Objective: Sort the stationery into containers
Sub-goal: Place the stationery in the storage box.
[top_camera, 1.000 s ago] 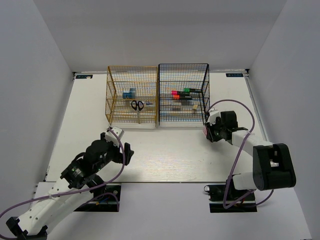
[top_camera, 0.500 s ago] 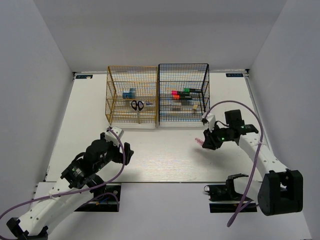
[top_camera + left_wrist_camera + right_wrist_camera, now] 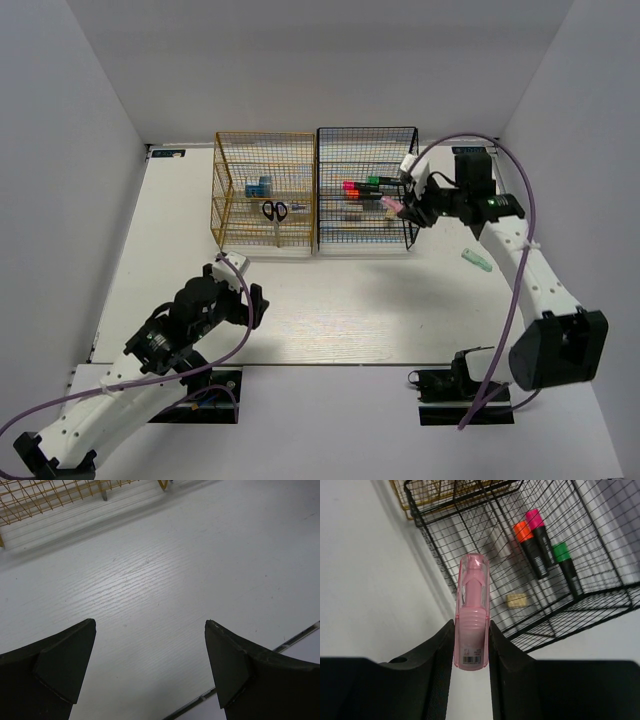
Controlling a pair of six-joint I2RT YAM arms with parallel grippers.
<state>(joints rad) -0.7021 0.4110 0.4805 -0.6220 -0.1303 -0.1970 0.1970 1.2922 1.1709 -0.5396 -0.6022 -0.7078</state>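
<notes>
Pink piece (image 3: pixel 472 592) is translucent, barcode-labelled, clamped in the right hand (image 3: pixel 471 626).

In the left wrist view the golden-yellow rack (image 3: pixel 45 500) is cut off by the upper edge, so only its bottom mesh shows. The bottom edge crops both fingers of the left tool (image 3: pixel 150 625).

In the right wrist view the black rack (image 3: pixel 570 607) runs out of frame at the top and right. The label print on the pink piece (image 3: pixel 471 612) is too small to read, and the right tool (image 3: pixel 471 625) covers the piece's lower flanks.

From above, the blue items (image 3: pixel 259 186) in the golden-yellow rack and the pale green piece (image 3: pixel 476 259) on the counter (image 3: pixel 330 300) are too small to identify. The left arm (image 3: pixel 110 400) is cropped at the lower left.
</notes>
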